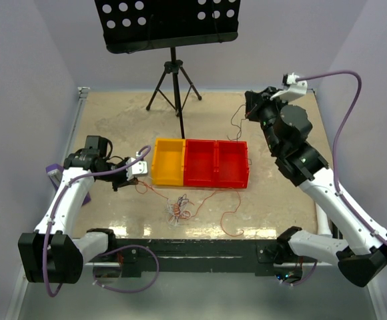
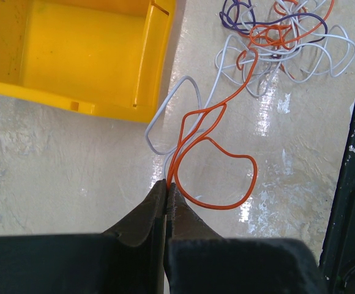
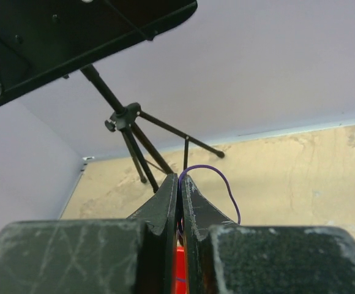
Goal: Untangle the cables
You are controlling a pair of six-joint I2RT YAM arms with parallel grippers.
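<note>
The cables [image 1: 178, 209] lie as a loose knot on the worktop [image 1: 113, 127], near the yellow bin [image 1: 168, 162]. One orange strand [image 2: 254, 174] leads from the knot to my left claw [image 2: 167, 184], which is pinched tight on it, I judge to draw it out sideways. My right claw [image 3: 179, 177] is raised behind the red bins [image 1: 217, 163], clamped on a purple wire [image 3: 226, 184] and probably keeping it clear of the pile.

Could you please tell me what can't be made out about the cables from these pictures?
- Left wrist view: the tangle is cut off by the top edge. The end of the orange wire is hidden inside the shut left gripper.
- Right wrist view: the purple wire disappears behind the shut right gripper.
- Top view: the wires are too thin to trace their crossings.
</note>
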